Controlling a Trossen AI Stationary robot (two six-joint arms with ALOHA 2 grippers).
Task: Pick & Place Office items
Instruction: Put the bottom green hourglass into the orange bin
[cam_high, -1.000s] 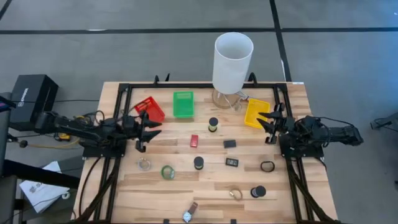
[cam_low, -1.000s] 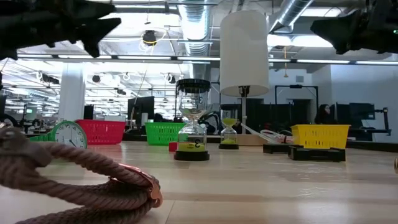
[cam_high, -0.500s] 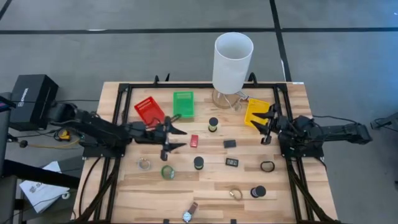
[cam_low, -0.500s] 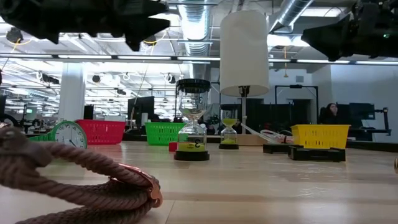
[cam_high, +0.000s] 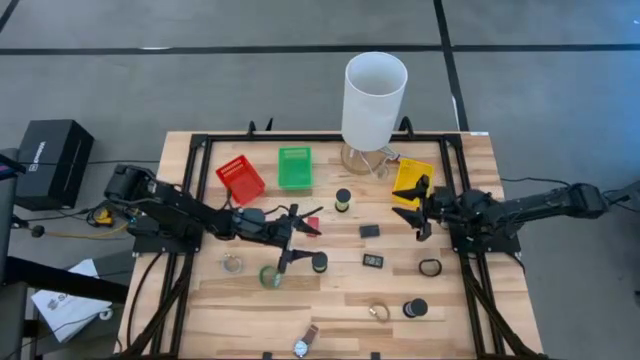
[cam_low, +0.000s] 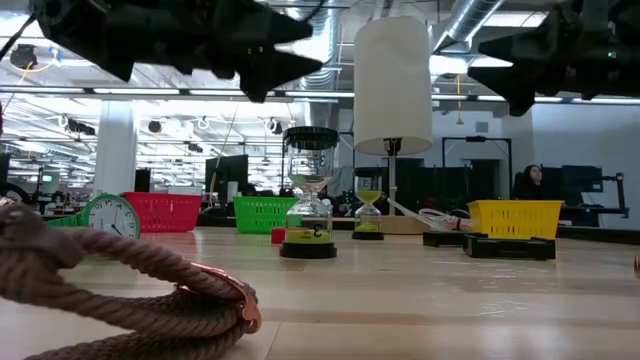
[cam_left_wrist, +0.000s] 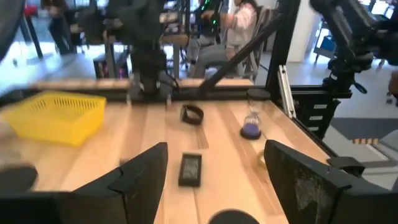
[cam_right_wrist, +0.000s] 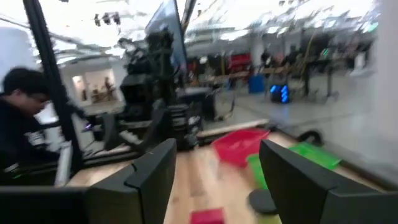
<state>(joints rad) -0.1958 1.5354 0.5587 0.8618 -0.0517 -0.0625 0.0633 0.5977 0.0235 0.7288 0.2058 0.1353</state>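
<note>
My left gripper is open and empty above the table's middle. It hovers between the red block and a black cylinder, with the green watch just to its left. My right gripper is open and empty above the table, beside the yellow bin. A small black block lies between the two grippers. Another black block and a dark ring show ahead in the left wrist view. The red block shows in the right wrist view.
Red bin, green bin and a tall white cylinder stand along the far edge. A clear disc, a ring, a second ring, another black cylinder and the wristwatch lie nearer the front. People sit in the room beyond.
My left gripper has reached from the table's left side toward its middle and a little toward the near edge, staying open. My right gripper has gone toward the table's left, away from the right edge, also staying open. No object has moved.
</note>
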